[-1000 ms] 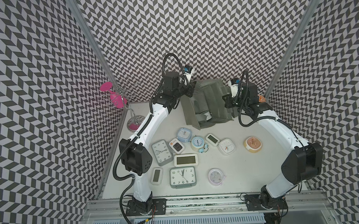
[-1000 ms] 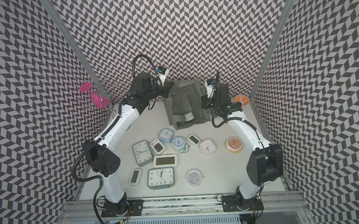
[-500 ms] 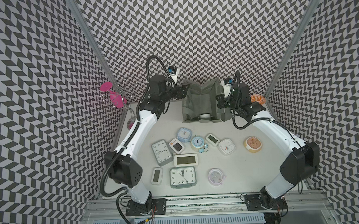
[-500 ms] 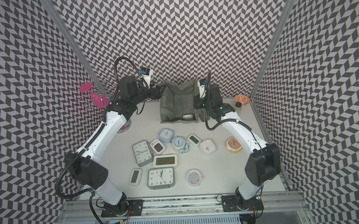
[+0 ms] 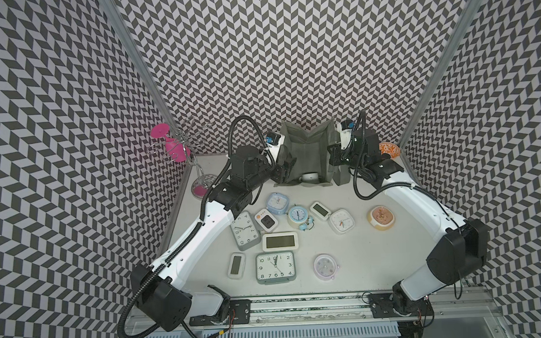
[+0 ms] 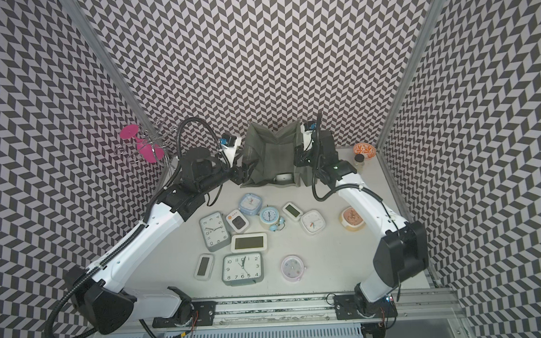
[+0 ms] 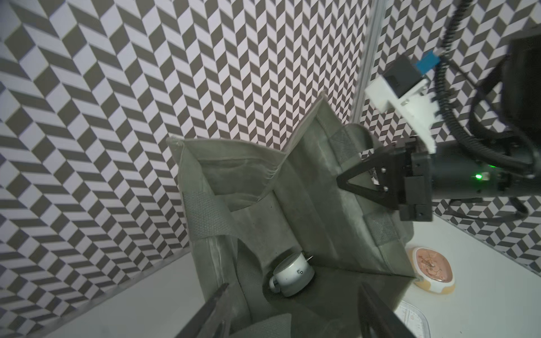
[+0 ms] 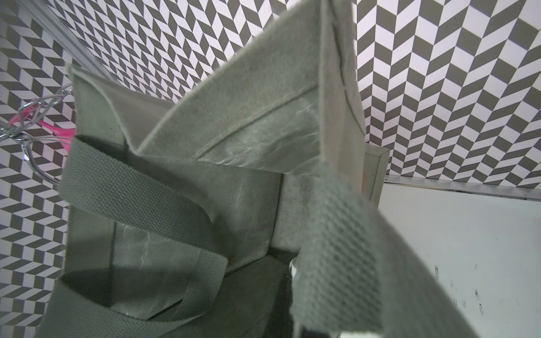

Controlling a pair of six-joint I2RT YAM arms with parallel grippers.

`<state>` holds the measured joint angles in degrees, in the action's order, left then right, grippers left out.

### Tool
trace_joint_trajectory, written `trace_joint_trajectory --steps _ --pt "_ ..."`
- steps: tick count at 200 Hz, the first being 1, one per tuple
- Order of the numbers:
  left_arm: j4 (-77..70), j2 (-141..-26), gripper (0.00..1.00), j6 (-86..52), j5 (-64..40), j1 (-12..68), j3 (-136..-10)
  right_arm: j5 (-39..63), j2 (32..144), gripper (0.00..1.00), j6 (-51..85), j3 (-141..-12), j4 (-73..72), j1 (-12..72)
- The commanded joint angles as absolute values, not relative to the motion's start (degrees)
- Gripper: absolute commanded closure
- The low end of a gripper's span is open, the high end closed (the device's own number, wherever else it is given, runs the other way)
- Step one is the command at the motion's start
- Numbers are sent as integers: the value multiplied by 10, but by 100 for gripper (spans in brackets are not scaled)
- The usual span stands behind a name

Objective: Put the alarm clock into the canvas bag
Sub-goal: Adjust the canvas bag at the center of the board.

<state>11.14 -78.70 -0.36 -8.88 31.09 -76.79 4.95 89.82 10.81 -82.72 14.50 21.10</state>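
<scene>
Tall grey-green canvas bag point(image 5: 306, 149) point(image 6: 270, 154) upright at the middle of the table's far edge, mouth spread open, back gusset creased inward. Inside, on the bag's floor close to its front wall: small round white alarm clock point(image 5: 309, 176) point(image 6: 283, 177) point(image 7: 291, 273).

Right gripper point(image 5: 333, 160) point(image 7: 342, 181) clamped tight on the bag's right wall at the rim. Close by, a woven handle strap point(image 8: 336, 248) hanging across most of the right wrist view. Left gripper point(image 5: 284, 171) point(image 7: 295, 319) at the bag's left wall, fingers point(image 7: 216, 310) spread wide, holding nothing; touching the fabric or not, cannot tell. Second handle strap point(image 8: 140, 204) drooping into the mouth.

In front of the bag, across the middle of the white table point(image 5: 361, 266): a cluster of other clocks. Among them:
- round blue twin-bell clock point(image 5: 298, 215)
- large grey rectangular dial clock point(image 5: 275, 267)
- wide white digital clock point(image 5: 279, 241)
- lilac round clock point(image 5: 324, 265)
- peach-faced clock point(image 5: 381, 217), apart from the rest, towards the right edge, beside the right arm

Far left corner: pink stemmed glass point(image 5: 174, 147) hanging on a wire rack point(image 5: 184, 139). Far right corner: orange patterned bowl point(image 5: 389, 149), just behind the right arm's wrist.
</scene>
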Motion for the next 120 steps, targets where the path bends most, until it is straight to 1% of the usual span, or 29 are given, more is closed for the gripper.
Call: trace_joint_trajectory --steps 1,26,56,120 --pt "111 -829 33 -80 -94 314 -795 56 867 100 113 -825 78 212" --pt "143 -884 31 -145 -37 321 -845 57 870 100 115 -824 78 212" --pt "130 -917 29 -171 -15 321 -860 59 873 100 114 -822 77 212" --pt "123 -970 32 -190 36 317 -878 65 867 100 114 -818 76 213"
